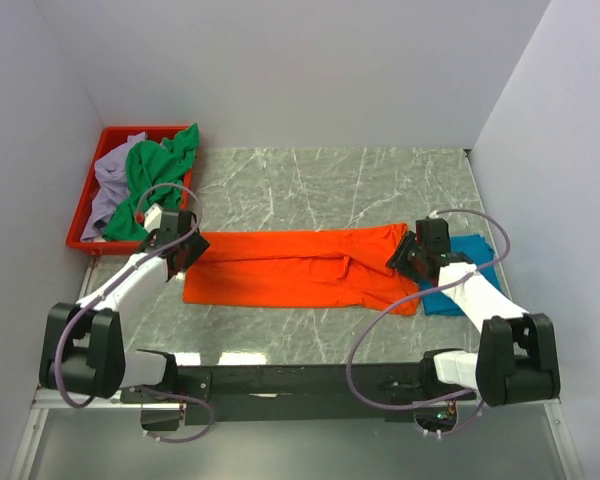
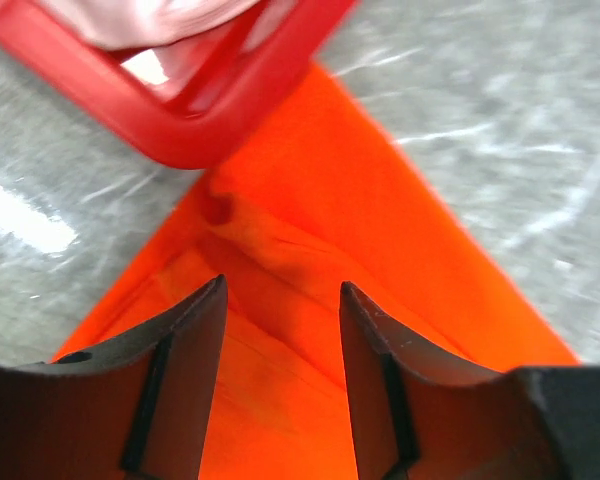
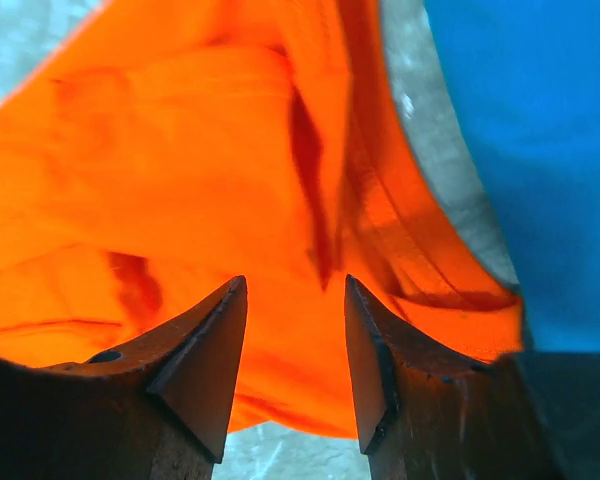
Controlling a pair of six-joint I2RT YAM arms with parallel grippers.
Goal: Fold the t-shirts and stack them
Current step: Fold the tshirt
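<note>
The orange t-shirt (image 1: 295, 268) lies folded lengthwise into a long band across the middle of the table. My left gripper (image 1: 187, 250) is open over its left end (image 2: 310, 210), empty. My right gripper (image 1: 402, 257) is open over its right end (image 3: 200, 170), empty. The teal blue t-shirt (image 1: 468, 276) lies on the table to the right, partly under my right arm; it also shows in the right wrist view (image 3: 530, 130). The green t-shirt (image 1: 160, 175) and the pale lavender t-shirt (image 1: 111, 180) lie crumpled in the red tray (image 1: 88, 185).
The red tray's corner (image 2: 180, 130) sits just beyond the orange shirt's left end, close to my left gripper. White walls close in the table at the back and both sides. Grey marble tabletop (image 1: 320, 190) shows behind the orange shirt.
</note>
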